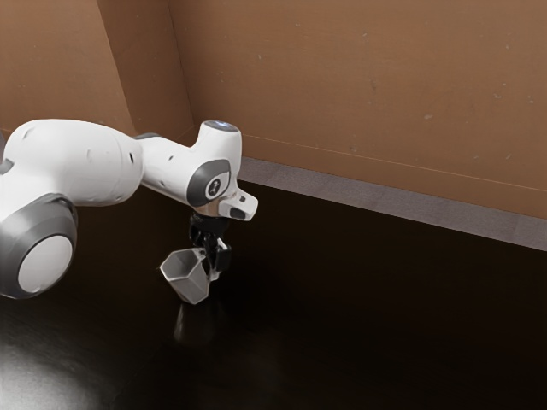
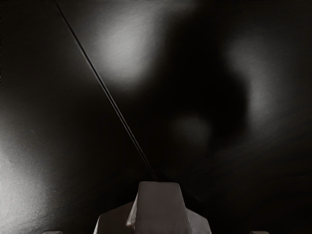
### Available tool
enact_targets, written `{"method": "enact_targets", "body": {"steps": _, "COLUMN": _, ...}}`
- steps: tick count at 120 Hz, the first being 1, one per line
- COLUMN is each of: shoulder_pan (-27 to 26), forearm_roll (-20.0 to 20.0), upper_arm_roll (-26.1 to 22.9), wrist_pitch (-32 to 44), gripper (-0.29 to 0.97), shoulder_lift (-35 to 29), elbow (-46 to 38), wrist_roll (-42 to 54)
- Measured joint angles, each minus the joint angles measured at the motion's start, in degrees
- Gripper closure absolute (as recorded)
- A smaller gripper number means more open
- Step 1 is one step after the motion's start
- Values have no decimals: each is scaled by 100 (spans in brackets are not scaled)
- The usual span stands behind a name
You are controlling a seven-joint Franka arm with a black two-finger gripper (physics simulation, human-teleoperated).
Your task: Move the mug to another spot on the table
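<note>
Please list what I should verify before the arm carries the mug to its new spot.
1. Pincer shut on the mug: ok, it grips the side toward the exterior view's right.
2. Mug off the table: ok, it appears lifted, with its reflection below it.
3. Mug upright: not ok, it hangs tilted.
4. Room to set down: ok, dark tabletop stretches toward the exterior view's right.
5. Grip firm enough for travel: cannot tell.
</note>
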Motion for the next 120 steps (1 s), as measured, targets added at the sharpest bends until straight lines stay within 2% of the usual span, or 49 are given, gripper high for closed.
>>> {"method": "enact_targets", "body": {"steps": 32, "shoulder_pan": -27, "forearm_roll": -18, "upper_arm_roll": 0, "wrist_pitch": 28, "gripper": 6, "shoulder_lift": 0, "elbow": 8, "wrist_roll": -32}}
{"method": "enact_targets", "body": {"steps": 54, "shoulder_pan": -37, "forearm_roll": -12, "upper_arm_roll": 8, "wrist_pitch": 38, "gripper": 3, "shoulder_lift": -18, "elbow": 55, "wrist_roll": -45}}
{"method": "enact_targets", "body": {"steps": 85, "shoulder_pan": -245, "forearm_roll": -2, "upper_arm_roll": 17, "wrist_pitch": 23, "gripper": 1, "shoulder_lift": -151, "elbow": 616, "wrist_roll": -48}}
{"method": "enact_targets", "body": {"steps": 103, "shoulder_pan": -631, "forearm_roll": 16, "upper_arm_roll": 2, "wrist_pitch": -113, "gripper": 1, "shoulder_lift": -1111, "elbow": 656, "wrist_roll": -86}}
{"method": "enact_targets", "body": {"steps": 120, "shoulder_pan": -641, "forearm_roll": -16, "upper_arm_roll": -154, "wrist_pitch": -922, "gripper": 0, "shoulder_lift": -2331, "elbow": 642, "wrist_roll": -341}}
